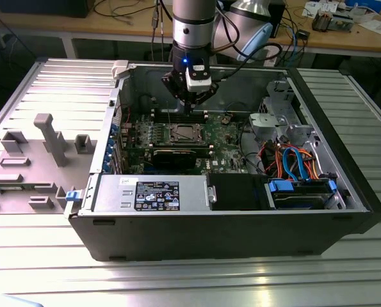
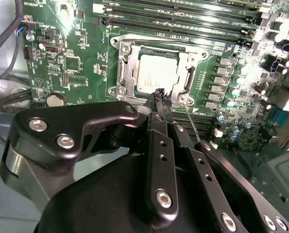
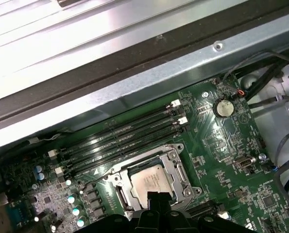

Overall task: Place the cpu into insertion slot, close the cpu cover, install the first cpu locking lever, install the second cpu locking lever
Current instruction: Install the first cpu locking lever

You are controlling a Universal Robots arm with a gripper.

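While I am watching both wrist views, the cpu (image 2: 156, 73) is lying flat in the insertion slot (image 2: 121, 91) near the middle of the green motherboard (image 2: 71, 63), with the cpu cover (image 2: 126, 73) lying down around it. My hand (image 2: 159, 97) is hovering at the slot's edge, its fingers pressing together; nothing is caught between them. I am judging the chip light, rigid and fragile, best taken by its side edges. The cover is looking like thin stiff metal, and the locking lever (image 2: 193, 125) like a springy wire that could slip, so I am favouring a grip near its free end. I am counting one chip, one cover, one slot and one lever I can make out.
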